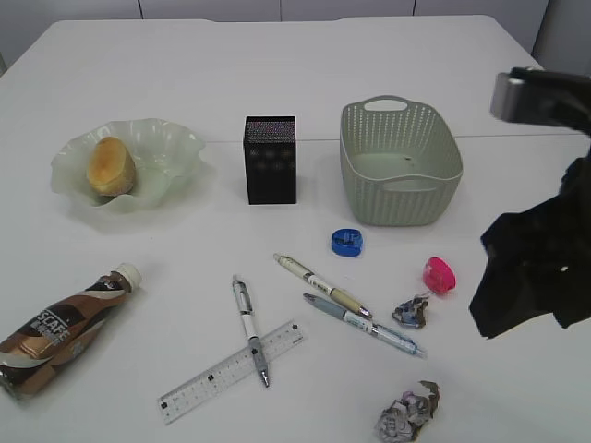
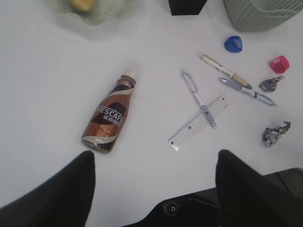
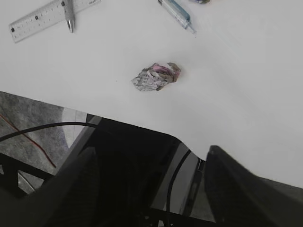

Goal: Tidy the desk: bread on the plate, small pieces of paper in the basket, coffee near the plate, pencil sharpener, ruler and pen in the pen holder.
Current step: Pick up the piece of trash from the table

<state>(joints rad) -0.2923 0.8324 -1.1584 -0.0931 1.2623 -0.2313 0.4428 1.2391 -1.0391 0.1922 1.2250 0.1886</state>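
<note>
Bread point(image 1: 111, 166) on plate point(image 1: 175, 148), left of pen holder point(image 1: 271, 159)

A lab-like test setup: a large plain white tabletop point(image 1: 277, 83) before pale wall panels, black cables and a metal frame point(image 3: 42, 137) beneath its near edge.

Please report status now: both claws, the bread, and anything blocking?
Both claws open, empty. Bread on plate. Coffee lying flat, far from plate. One pen lies across ruler.
</note>
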